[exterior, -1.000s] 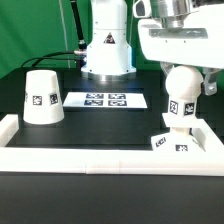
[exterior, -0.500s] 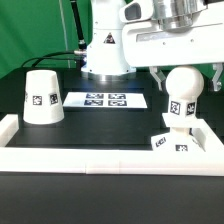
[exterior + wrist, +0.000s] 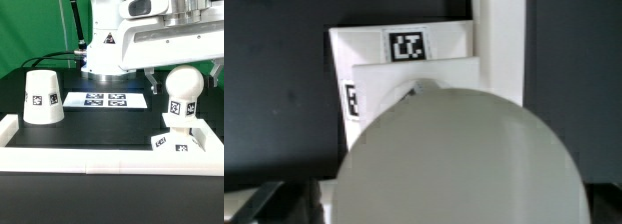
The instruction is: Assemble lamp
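The fingers stand wide apart and hold nothing. One shows as a dark bar on either side of the top of the bulb, with a clear gap between each bar and the white ball. The bulb sits directly between the fingers. It stands upright on its short stem, which bears a black-and-white tag, and the stem is planted on the base plate, which lies flat on the black desk beneath the fingers. The plate rests close against the white rim in the corner at the exterior view's right. In the wrist view the bulb fills most of the picture as a large pale dome. Beyond it the base plate shows one square tag in plain sight and another at its edge, partly hidden by the plate's raised part. The shade stands on its wide end well away from the fingers, toward the exterior view's left, with a tag facing the camera. The marker board lies flat on the desk between the shade and the fingers, touching neither.
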